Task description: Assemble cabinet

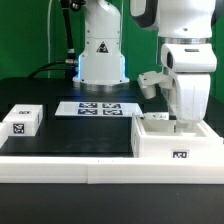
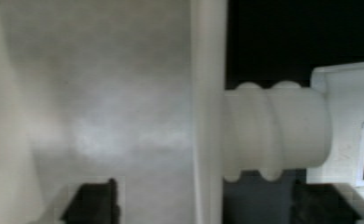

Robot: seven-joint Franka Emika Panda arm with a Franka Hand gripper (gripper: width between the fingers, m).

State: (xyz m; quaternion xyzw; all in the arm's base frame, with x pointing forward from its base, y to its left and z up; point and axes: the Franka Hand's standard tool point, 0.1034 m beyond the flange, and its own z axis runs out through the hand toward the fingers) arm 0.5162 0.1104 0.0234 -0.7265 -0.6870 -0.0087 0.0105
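Observation:
The cabinet [image 1: 176, 142], a large white box with a tag on its front, stands at the exterior view's right front. My gripper [image 1: 184, 120] hangs straight down over its top, the fingertips hidden behind the box wall. In the wrist view the gripper [image 2: 211, 200] is open. Its dark fingers [image 2: 94, 200] stand wide apart on either side of a white wall [image 2: 108, 100] of the cabinet. A ribbed white peg-like part [image 2: 268, 130] and a tagged white face [image 2: 348, 120] lie beside that wall. Nothing is held.
A small white tagged block [image 1: 22, 120] lies at the exterior view's left. The marker board [image 1: 95, 108] lies on the black table in front of the robot base [image 1: 100, 55]. A white rail [image 1: 60, 166] runs along the table's front edge.

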